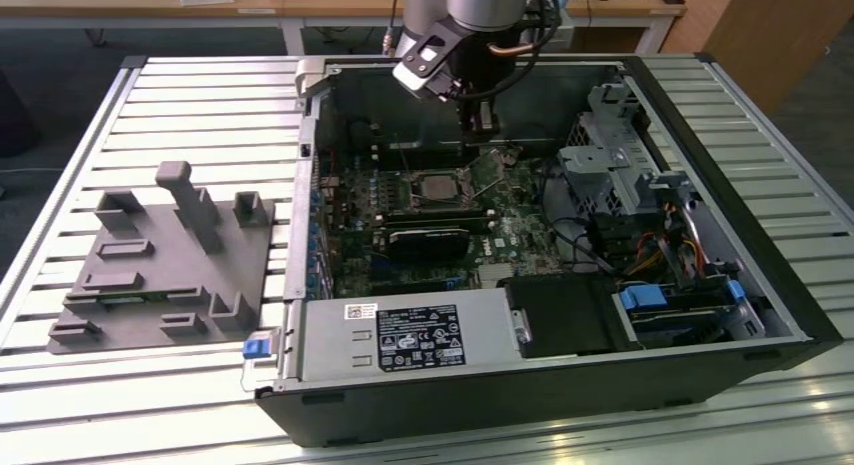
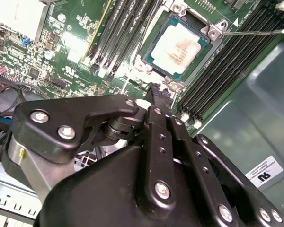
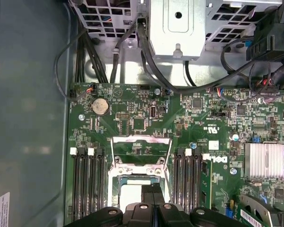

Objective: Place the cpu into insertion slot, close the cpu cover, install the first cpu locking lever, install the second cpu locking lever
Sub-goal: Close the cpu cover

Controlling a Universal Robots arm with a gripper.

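Your fingers are pressed together with nothing between them. The cpu already lies flat in the insertion slot, just ahead of the fingertips. The cpu cover stands swung open beyond the slot, farther from the fingers.

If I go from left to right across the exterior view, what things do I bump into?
First the grey holder block → the cpu on the green board → the silvery drive cage → the case's right wall.
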